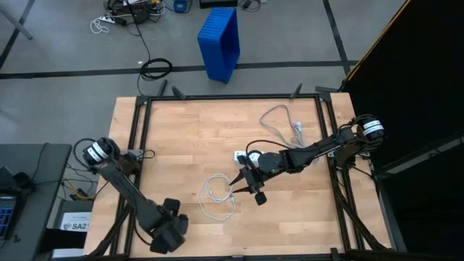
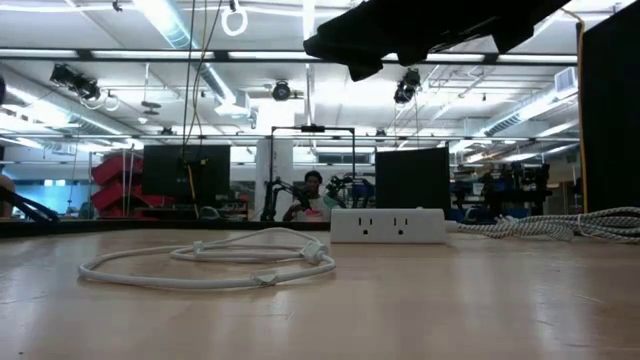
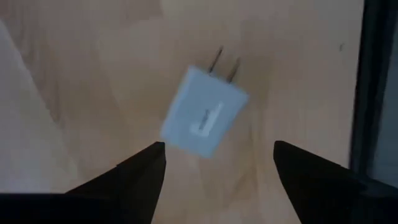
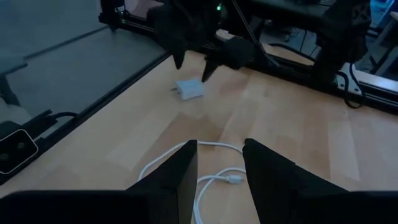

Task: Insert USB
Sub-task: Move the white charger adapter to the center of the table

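Note:
The USB cable [image 1: 217, 197] is a thin white cable lying in loose loops on the wooden table near its middle; it also shows in the low view [image 2: 205, 266]. One small plug [image 4: 235, 179] lies inside the loops. My right gripper [image 1: 249, 190] hovers partly shut well above the loops, and the cable [image 4: 211, 180] shows between its fingers. My left gripper [image 1: 168, 233] is open near the table's near-left corner. It hangs over a white wall charger [image 3: 204, 113] that lies flat with its two prongs showing. The charger also appears in the right wrist view [image 4: 189, 89].
A white power strip [image 2: 388, 225] lies just behind the cable, partly under my right arm [image 1: 241, 155]. Its thicker grey cord [image 1: 279, 116] curls toward the table's far right. Black frame rails edge the table. A blue bin [image 1: 221, 40] stands on the floor beyond the far edge.

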{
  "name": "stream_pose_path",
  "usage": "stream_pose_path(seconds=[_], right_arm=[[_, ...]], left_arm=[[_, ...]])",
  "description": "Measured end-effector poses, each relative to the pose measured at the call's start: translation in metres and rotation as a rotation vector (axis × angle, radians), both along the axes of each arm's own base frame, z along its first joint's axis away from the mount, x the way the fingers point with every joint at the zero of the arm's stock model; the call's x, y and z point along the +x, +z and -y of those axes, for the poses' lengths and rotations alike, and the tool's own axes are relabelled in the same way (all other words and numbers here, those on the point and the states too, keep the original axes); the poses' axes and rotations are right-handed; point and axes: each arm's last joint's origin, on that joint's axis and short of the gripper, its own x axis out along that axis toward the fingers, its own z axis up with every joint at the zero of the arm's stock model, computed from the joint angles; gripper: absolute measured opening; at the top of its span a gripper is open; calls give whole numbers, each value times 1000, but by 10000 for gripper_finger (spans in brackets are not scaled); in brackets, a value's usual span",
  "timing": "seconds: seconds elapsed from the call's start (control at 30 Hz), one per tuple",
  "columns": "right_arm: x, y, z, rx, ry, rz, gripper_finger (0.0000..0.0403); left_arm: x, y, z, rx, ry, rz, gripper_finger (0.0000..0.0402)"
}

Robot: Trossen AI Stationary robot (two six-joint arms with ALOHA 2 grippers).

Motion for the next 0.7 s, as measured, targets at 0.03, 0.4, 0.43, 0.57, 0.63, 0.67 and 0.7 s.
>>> stream_pose_path(seconds=[0.03,0.4,0.43,0.57,0.63,0.67,0.7], right_arm=[[0,0,0,0,0,0,105],[0,1,0,4,-3,9,104],[0,0,0,2,-5,5,104],[0,0,1,0,-8,-1,105],[0,-1,2,-1,-9,-8,105],[0,-1,2,-1,-9,-9,104],[0,-1,2,-2,-10,-9,103]], left_arm=[[-1,-4,1,26,-12,-1,282],[9,-28,-3,63,-119,-32,246],[10,-28,-3,57,-130,-34,236],[16,-28,-7,27,-132,-41,170],[20,-28,-11,31,-109,-39,139],[23,-28,-13,33,-92,-38,139],[25,-28,-16,38,-69,-35,139]])
